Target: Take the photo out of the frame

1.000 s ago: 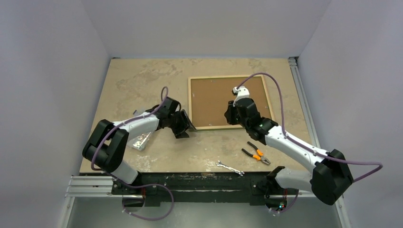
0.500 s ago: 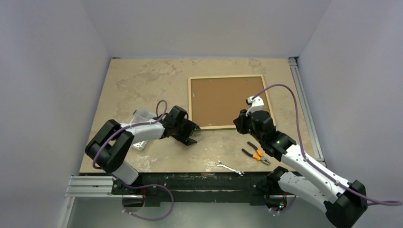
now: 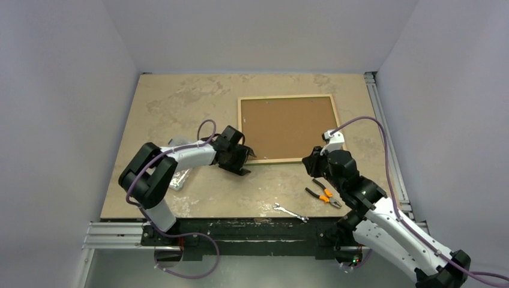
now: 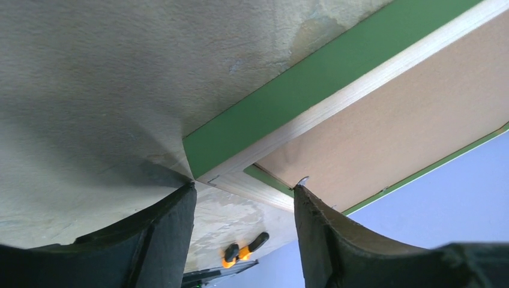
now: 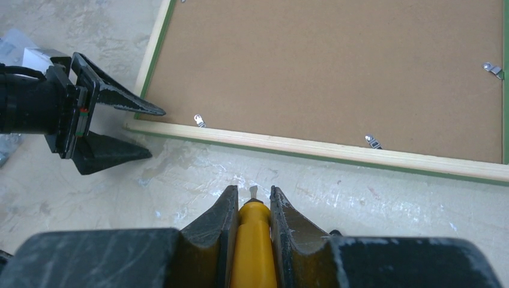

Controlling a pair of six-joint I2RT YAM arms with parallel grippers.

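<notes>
The frame [image 3: 271, 161] lies face-down on the counter [image 3: 180, 102], right of centre. The photo [image 3: 287, 127] sits inside it, with only its plain brown back showing. The left pincer [image 4: 243, 189] is open and straddles the frame's near-left corner, one finger on each side; we cannot tell whether either finger touches. The right pincer [image 5: 252, 195] is closed on a yellow-handled tool [image 5: 253, 240], whose tip points at the near rail and is held well above it. Small metal tabs [image 5: 200, 120] along the inner edge appear to pin the board down. We judge the board thin, light and fairly stiff, but likely to crease if levered from one corner. Its flat back offers nothing to pinch from above. The frame looks light as well and will probably slide on the smooth counter. Best hold, in our view: steady the rail, turn the tabs aside, then lift the board at a freed edge.
</notes>
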